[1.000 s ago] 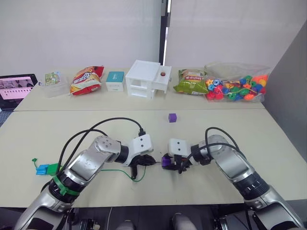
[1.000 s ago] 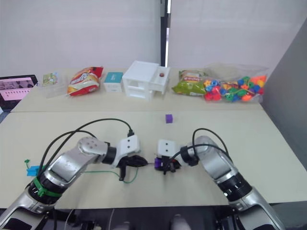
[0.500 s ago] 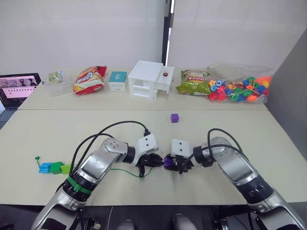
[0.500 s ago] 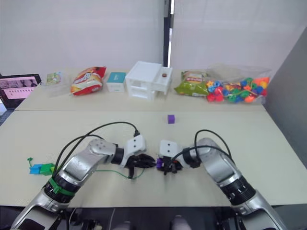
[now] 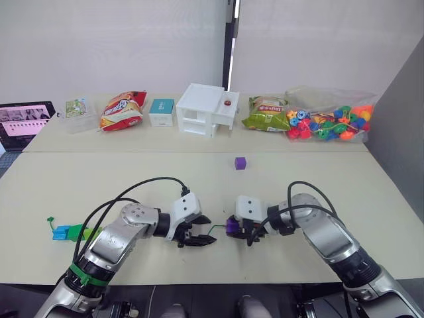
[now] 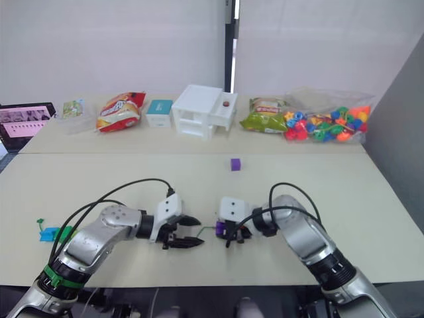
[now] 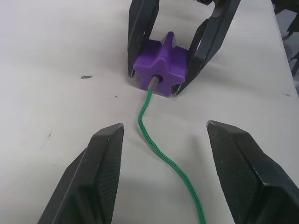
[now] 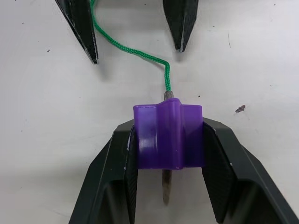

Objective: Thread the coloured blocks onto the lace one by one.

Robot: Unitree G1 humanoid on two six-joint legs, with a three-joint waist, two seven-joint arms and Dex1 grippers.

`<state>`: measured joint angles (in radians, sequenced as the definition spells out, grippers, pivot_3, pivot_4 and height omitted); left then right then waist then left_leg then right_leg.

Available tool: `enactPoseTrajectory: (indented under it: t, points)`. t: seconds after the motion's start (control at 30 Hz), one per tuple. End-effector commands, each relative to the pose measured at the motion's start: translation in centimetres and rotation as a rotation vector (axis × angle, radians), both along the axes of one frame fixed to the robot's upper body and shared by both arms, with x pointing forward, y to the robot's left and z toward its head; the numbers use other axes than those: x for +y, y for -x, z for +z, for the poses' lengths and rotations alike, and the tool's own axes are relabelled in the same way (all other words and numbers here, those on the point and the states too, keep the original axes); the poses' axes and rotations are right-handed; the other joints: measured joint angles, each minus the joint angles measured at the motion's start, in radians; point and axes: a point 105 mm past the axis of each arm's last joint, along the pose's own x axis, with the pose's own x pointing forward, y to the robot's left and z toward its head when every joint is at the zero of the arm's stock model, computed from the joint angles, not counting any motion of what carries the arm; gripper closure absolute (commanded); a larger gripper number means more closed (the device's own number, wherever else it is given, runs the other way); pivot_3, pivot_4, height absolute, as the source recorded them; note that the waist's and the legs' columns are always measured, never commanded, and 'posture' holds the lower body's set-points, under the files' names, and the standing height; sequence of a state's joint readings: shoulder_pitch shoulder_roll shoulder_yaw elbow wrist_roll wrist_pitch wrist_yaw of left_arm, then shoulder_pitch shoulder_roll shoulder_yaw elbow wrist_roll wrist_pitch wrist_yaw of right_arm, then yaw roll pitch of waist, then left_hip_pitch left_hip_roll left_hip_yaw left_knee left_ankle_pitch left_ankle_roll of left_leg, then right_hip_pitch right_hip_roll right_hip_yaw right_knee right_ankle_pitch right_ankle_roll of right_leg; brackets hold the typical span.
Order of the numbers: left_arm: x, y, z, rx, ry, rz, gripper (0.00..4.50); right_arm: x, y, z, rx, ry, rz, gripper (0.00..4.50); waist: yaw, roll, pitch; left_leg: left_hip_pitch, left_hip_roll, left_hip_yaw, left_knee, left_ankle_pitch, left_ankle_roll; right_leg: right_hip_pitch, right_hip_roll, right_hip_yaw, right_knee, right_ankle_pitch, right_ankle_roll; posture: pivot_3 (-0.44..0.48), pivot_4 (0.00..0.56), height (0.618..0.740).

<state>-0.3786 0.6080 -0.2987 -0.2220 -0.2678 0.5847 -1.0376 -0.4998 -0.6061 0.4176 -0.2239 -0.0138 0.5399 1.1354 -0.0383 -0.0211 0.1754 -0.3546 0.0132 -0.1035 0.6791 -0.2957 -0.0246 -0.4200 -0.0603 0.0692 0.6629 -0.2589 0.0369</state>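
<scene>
- R gripper (image 8: pixel 168 154) clamps small purple plastic block (image 8: pixel 168 135); thin green cord lace (image 7: pixel 159 149) tip pokes through.
- L gripper (image 7: pixel 163 154) open, empty, straddling lace, faces block.

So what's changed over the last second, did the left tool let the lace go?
Yes. The left tool has backed away from the purple block and now stands open, the lace lying loose between its fingers. The right tool stays shut on the block, with the lace's stiff tip through its hole. The second purple block and the threaded blocks at the robot's left stayed put.
</scene>
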Motion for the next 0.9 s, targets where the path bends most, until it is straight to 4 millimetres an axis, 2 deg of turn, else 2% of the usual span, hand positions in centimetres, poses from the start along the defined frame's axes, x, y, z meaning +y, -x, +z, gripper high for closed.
enactPoseTrajectory:
  t: [0.03,0.2,0.3,0.4,0.6,0.63,0.9]
  points:
    - [0.8,-0.2,-0.2,-0.045,-0.024,0.014,1.51,0.1,0.8,-0.4,0.038,0.0,0.014,3.14,-0.002,0.0,0.0,0.0,0.0,0.0,0.0,0.0,0.0,0.0,0.0,0.0,0.0,0.0,0.0,0.0,0.15,0.74]
    - [1.0,-0.3,-1.4,-0.044,-0.047,0.03,1.51,0.1,0.8,-0.3,0.039,-0.001,0.011,3.14,-0.003,0.0,0.0,0.0,0.0,0.0,0.0,0.0,0.0,0.0,0.0,0.0,0.0,0.0,0.0,0.0,0.15,0.74]
    - [0.4,-0.3,-1.9,-0.023,-0.024,0.032,1.51,0.2,0.8,-0.2,0.038,-0.001,0.007,3.14,0.0,0.0,0.0,0.0,0.0,0.0,0.0,0.0,0.0,0.0,0.0,0.0,0.0,0.0,0.0,0.0,0.15,0.74]
    - [-0.2,0.0,-2.3,-0.01,-0.012,0.021,2.36,0.1,0.7,-0.2,0.039,0.001,0.002,3.14,0.001,0.0,0.0,0.0,0.0,0.0,0.0,0.0,0.0,0.001,0.0,0.0,0.0,0.0,0.0,0.0,0.15,0.74]
    - [-0.6,0.1,-2.5,-0.012,-0.01,0.009,4.36,-0.1,0.8,-0.2,0.042,0.002,-0.007,3.14,0.0,0.0,0.0,0.0,0.0,0.0,0.0,0.0,0.0,0.001,0.0,0.0,0.0,0.0,0.0,0.0,0.15,0.74]
    - [-0.6,0.0,-2.4,-0.016,-0.008,0.006,4.49,-0.1,0.8,-0.2,0.042,0.003,-0.008,3.14,0.001,0.0,0.0,0.0,0.0,0.0,0.0,0.0,0.0,0.001,0.0,0.0,0.0,0.0,0.0,0.0,0.15,0.74]
    - [-0.9,-0.3,-1.7,-0.041,0.008,-0.008,4.5,-0.2,0.6,-0.2,0.04,0.002,-0.018,3.14,0.001,0.0,0.0,0.0,0.0,0.0,0.0,0.0,0.0,0.001,0.0,0.0,0.0,0.0,0.0,0.0,0.15,0.74]
